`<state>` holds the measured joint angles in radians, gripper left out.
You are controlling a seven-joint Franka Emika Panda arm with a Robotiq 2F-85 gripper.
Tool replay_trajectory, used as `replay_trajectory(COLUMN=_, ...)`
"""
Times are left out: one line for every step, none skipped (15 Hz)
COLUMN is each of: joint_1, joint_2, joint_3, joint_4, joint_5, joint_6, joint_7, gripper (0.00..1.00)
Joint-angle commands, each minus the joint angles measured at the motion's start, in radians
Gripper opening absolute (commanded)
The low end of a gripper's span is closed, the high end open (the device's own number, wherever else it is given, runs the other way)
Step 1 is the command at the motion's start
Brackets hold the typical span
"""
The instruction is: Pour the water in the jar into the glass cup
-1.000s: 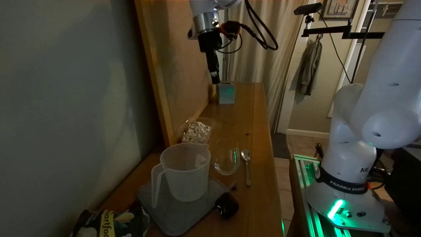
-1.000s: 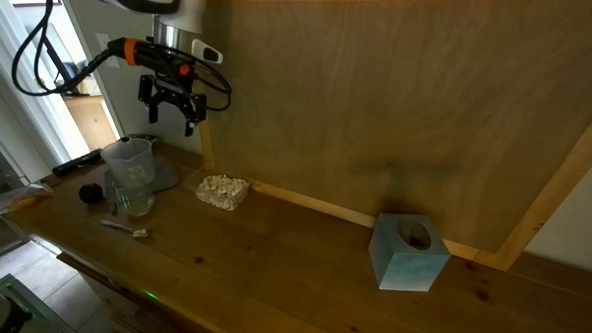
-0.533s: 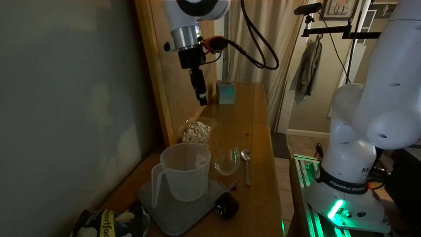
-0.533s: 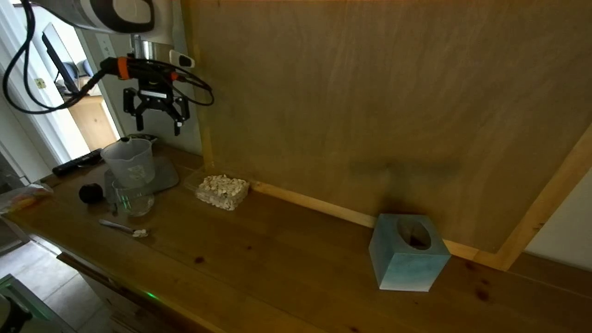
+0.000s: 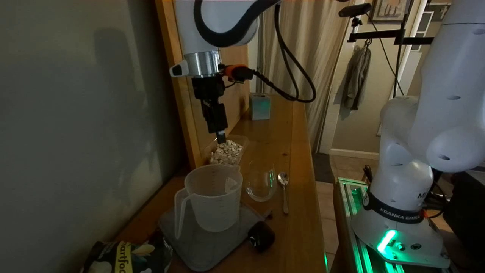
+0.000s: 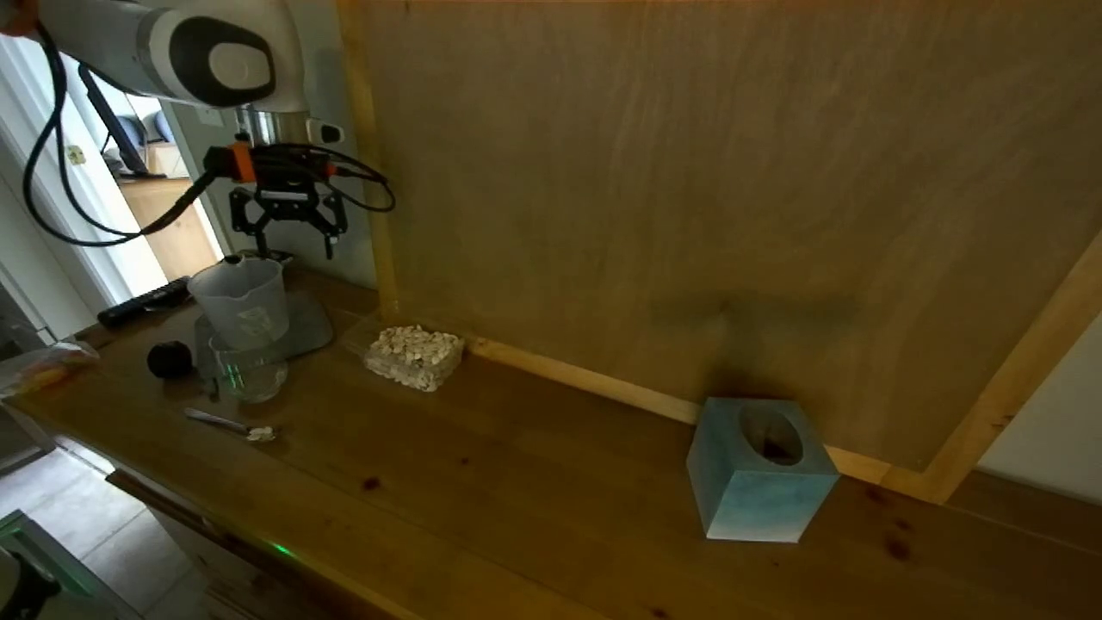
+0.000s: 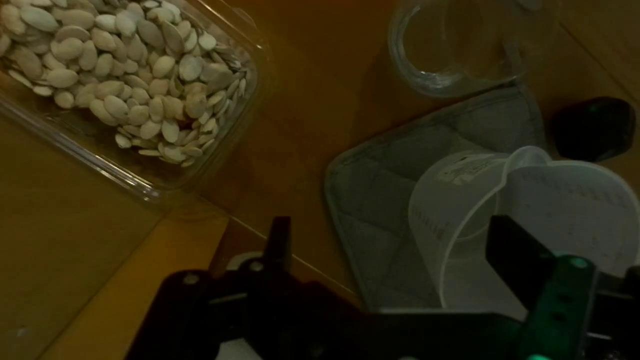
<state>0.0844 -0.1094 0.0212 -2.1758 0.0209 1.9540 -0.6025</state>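
The jar, a large translucent pitcher, stands upright on a grey quilted pad, its handle toward the wall. It also shows in an exterior view and in the wrist view. I cannot tell the water level. The clear glass cup stands upright beside the jar; it shows in an exterior view and in the wrist view. My gripper is open and empty in the air, above jar height. In the wrist view one finger overlaps the jar's mouth; the handle is hidden there.
A clear box of seeds stands near the wooden panel. A spoon lies beside the cup. A black object sits by the pad. A snack bag and a blue tissue box are farther off.
My gripper has come down and moved toward the jar's side of the table, staying open. The jar, the glass cup and the other objects have not moved.
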Motion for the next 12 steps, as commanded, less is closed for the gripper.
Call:
replay_trajectory(joint_1=0.006, joint_2=0.014, joint_3=0.005, joint_4=-0.01, joint_5=0.069, joint_6=-0.001, joint_7=-0.039, gripper=1.0)
replay_trajectory(joint_1=0.007, joint_2=0.019, joint_3=0.008, joint_4=-0.013, joint_5=0.071, joint_6=0.003, joint_7=-0.043, gripper=1.0)
replay_trajectory(joint_1=0.0, joint_2=0.011, joint_3=0.01, joint_4=-0.006, joint_5=0.039, joint_6=-0.003, joint_7=-0.017, gripper=1.0)
replay_trajectory(joint_1=0.001, joint_2=0.015, joint_3=0.012, joint_4=-0.009, joint_5=0.045, joint_6=-0.003, joint_7=-0.019, gripper=1.0)
replay_trajectory(joint_1=0.002, joint_2=0.017, joint_3=0.013, joint_4=-0.01, joint_5=0.047, joint_6=-0.003, joint_7=-0.02, gripper=1.0)
replay_trajectory(joint_1=0.002, joint_2=0.018, joint_3=0.013, joint_4=-0.011, joint_5=0.049, joint_6=-0.003, joint_7=-0.021, gripper=1.0)
replay_trajectory(joint_1=0.002, joint_2=0.018, joint_3=0.013, joint_4=-0.012, joint_5=0.049, joint_6=-0.003, joint_7=-0.021, gripper=1.0)
replay_trajectory(joint_1=0.012, joint_2=0.023, joint_3=0.019, joint_4=-0.014, joint_5=0.076, joint_6=-0.005, joint_7=-0.048, gripper=1.0)
replay_trajectory(joint_1=0.018, joint_2=0.028, joint_3=0.024, joint_4=-0.015, joint_5=0.092, joint_6=-0.002, joint_7=-0.06, gripper=1.0)
replay_trajectory(joint_1=0.026, joint_2=0.033, joint_3=0.033, joint_4=-0.017, joint_5=0.1, joint_6=0.003, joint_7=-0.07, gripper=1.0)
replay_trajectory(joint_1=0.033, joint_2=0.035, joint_3=0.043, joint_4=-0.021, joint_5=0.105, joint_6=0.013, joint_7=-0.075, gripper=1.0)
replay_trajectory(joint_1=0.04, joint_2=0.038, joint_3=0.052, joint_4=-0.022, joint_5=0.114, joint_6=0.023, joint_7=-0.085, gripper=1.0)
